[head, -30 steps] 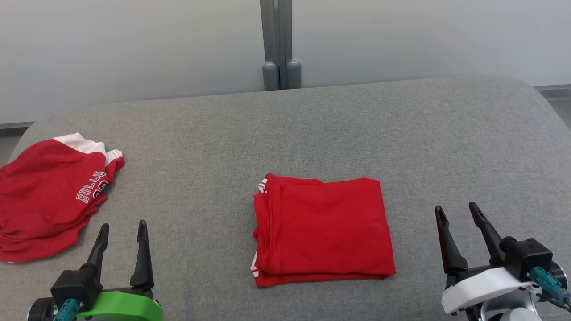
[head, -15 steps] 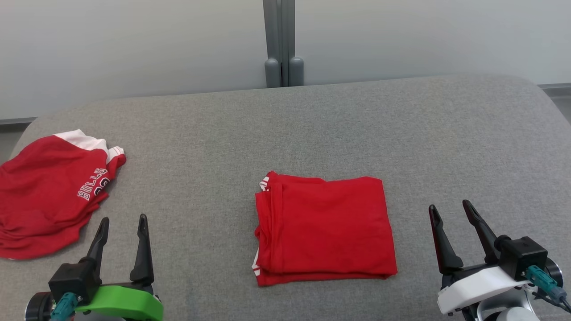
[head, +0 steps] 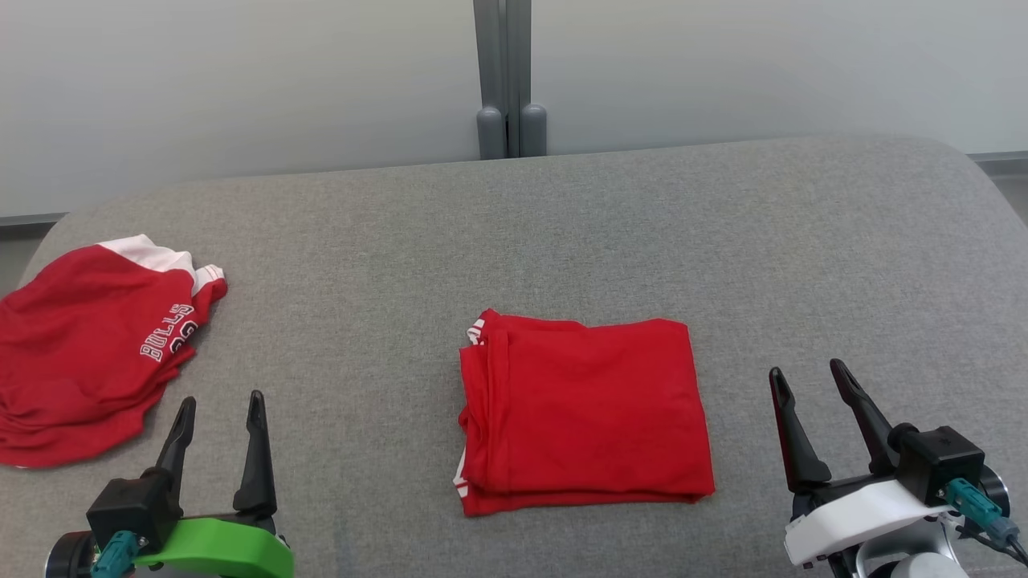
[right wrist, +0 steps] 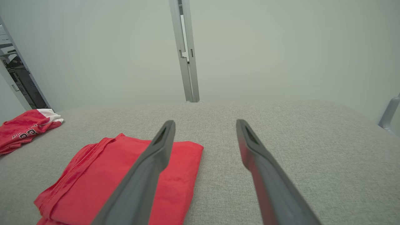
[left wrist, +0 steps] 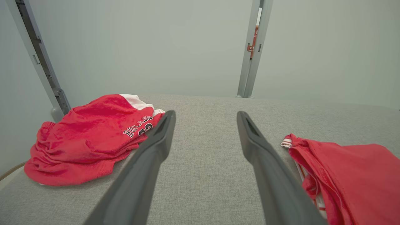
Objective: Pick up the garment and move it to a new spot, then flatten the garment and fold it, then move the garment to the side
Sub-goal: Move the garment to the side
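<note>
Heap of red jersey fabric (head: 88,353), far left on the grey woven upholstered surface (head: 562,233): crumpled, rounded in outline, several layers showing at its near edge, with a white panel and white-striped trim at its far end and the white lettering "BULLS" over partly hidden numerals on its right flank. Left gripper (head: 221,399), green-bodied, near front left, just beside the heap's near right edge and not touching it: two long, dark, tapering fingers spread apart with nothing between them, pointing away from the robot. Folded garment (head: 582,413), plain red smooth knit, centre of the surface between the two grippers and well apart from the heap: a flat, near-rectangular stack with its long axis running left to right, its stitched hem bands and a sliver of white-striped trim turned towards the left, its stacked layers showing along the left and near edges, and its right and far edges straight. Behind it stands a grey metal post (head: 504,72) against a pale matt wall (head: 241,80). Right gripper (head: 805,369), white-bodied, near front right, clear of the garment's right edge: fingers likewise parted and empty, pointing away and leaning slightly left.
</note>
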